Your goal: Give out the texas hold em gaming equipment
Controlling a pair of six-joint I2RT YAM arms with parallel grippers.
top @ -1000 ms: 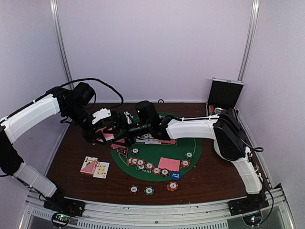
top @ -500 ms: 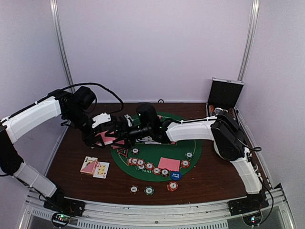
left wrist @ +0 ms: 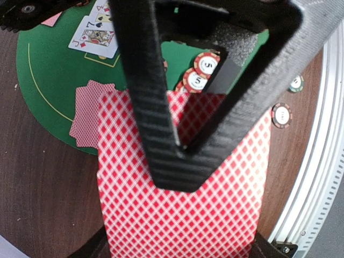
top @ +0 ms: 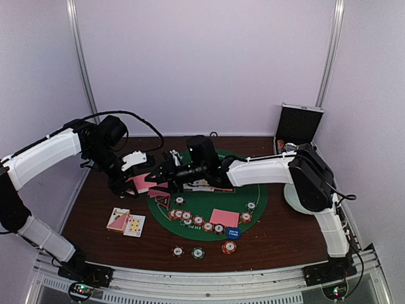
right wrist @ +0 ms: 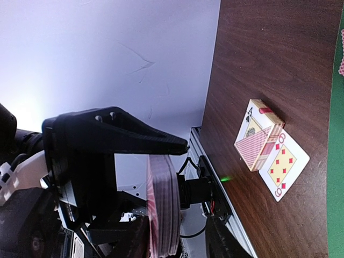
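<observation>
A deck of red-backed cards (left wrist: 183,215) hangs face down over the left rim of the green mat (top: 209,204), partly above the felt and partly above the brown table (top: 95,209). The left gripper (top: 145,180) has its jaws closed on the stack's edges. The right wrist view shows the same deck edge-on, a thick sheaf.

The right gripper (top: 169,171) reaches in from the right and meets the deck. In the left wrist view a black triangular finger (left wrist: 150,107) lies over the top card's back, its tip on the diamond pattern. That claw is partly open and closing; whether it has hold of a card cannot be told.

Below the deck, fanned face-down cards (left wrist: 88,115) lie on the mat. Farther off are a face-up seven and jack (left wrist: 97,29).

A curved row of striped chips (top: 198,220) runs along the mat's near side. Beside it are a single face-down card (top: 224,218) and the blue dealer disc (top: 232,232), which sits at the near rim. Two more chips (top: 245,217) sit toward the mat's right edge, and three chips (top: 198,253) rest on bare wood near the table's front.

Left of the mat, a small pile showing an ace of spades (right wrist: 257,141) touches a face-up diamonds card (right wrist: 282,164). An open black-and-silver case (top: 299,125) stands at the far right corner.
</observation>
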